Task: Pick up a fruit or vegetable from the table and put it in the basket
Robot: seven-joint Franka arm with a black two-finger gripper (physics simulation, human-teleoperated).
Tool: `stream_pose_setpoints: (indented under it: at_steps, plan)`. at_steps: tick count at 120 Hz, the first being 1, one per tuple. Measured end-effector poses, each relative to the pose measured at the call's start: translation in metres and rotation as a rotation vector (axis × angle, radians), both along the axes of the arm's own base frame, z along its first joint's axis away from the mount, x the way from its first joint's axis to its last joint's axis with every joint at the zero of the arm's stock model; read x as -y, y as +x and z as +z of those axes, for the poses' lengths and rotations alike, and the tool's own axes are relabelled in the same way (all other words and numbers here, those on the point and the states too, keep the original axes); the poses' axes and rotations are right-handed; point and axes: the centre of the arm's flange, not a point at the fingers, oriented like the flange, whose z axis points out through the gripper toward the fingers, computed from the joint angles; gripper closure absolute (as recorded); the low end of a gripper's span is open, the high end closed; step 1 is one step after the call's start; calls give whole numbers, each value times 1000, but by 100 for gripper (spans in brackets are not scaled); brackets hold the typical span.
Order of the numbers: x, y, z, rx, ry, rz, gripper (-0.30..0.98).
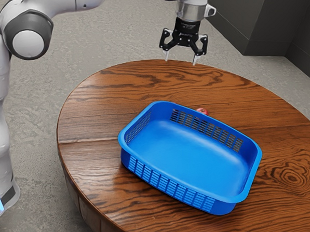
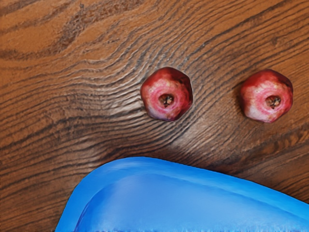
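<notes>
Fingers (image 1: 196,57) spread wide apart hang open above the worktop (image 1: 97,103), near its far edge in the exterior view. Two red fruits lie on the wood outside the basket (image 1: 190,150), near its rounded corner and well apart from each other. One red fruit (image 2: 167,87) lies nearer that corner; its companion fruit (image 2: 266,87) sits farther along the rim. Both are round with slightly angular outlines, deep glossy red around the sides and pinker on top, where a paler ring circles a small dark brown centre. Each has a whitish patch on its skin. In the exterior view, a bit of red fruit shows just past the basket's far rim, partly hidden by it.

Raised over the worktop, the hand points downward, its black body below a silver collar. From the exterior view's left, the white and grey arm (image 1: 61,5) reaches across the top, with its upright part at the left edge.

Around the fruits, the wood has dark wavy grain. The basket is bright blue with slotted walls and rounded corners, standing upright on the round worktop. Beyond lies a speckled grey floor (image 1: 114,37), with dark panels (image 1: 248,17) toward the upper right.
</notes>
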Motion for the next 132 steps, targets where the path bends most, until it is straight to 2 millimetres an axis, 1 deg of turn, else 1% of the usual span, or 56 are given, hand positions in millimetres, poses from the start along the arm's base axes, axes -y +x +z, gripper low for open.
stream_pose_setpoints:
  at_steps: [25, 37, 49, 53, 58, 65, 72, 75, 78, 85, 89, 100, 109, 112, 119, 129, 132]
  plan:
    - [5, 0, -2, -11, -5, -15, 0]
    - [21, 5, -6, -16, -27, 4, 0]
    - [18, 9, -10, -18, -49, 73, 0]
    - [9, 11, -15, -23, -55, 105, 0]
    - [-8, 13, -20, -28, -66, 152, 0]
    - [-44, 12, -26, -34, -91, 230, 0]
    - [-86, 13, -41, -51, -128, 307, 0]
    - [-99, 12, -46, -57, -142, 329, 0]
    - [-106, 13, -50, -62, -154, 342, 0]
    - [-111, 17, -59, -73, -173, 351, 0]
    - [-113, 20, -67, -84, -180, 352, 0]
    - [-135, 33, -101, -101, -201, 338, 0]
    - [-144, 44, -123, -86, -208, 288, 0]
    - [-143, 48, -126, -74, -203, 262, 0]
    - [-134, 55, -129, -50, -183, 192, 0]
    - [-123, 62, -129, -20, -163, 106, 0]
    - [-121, 65, -133, -16, -163, 85, 0]
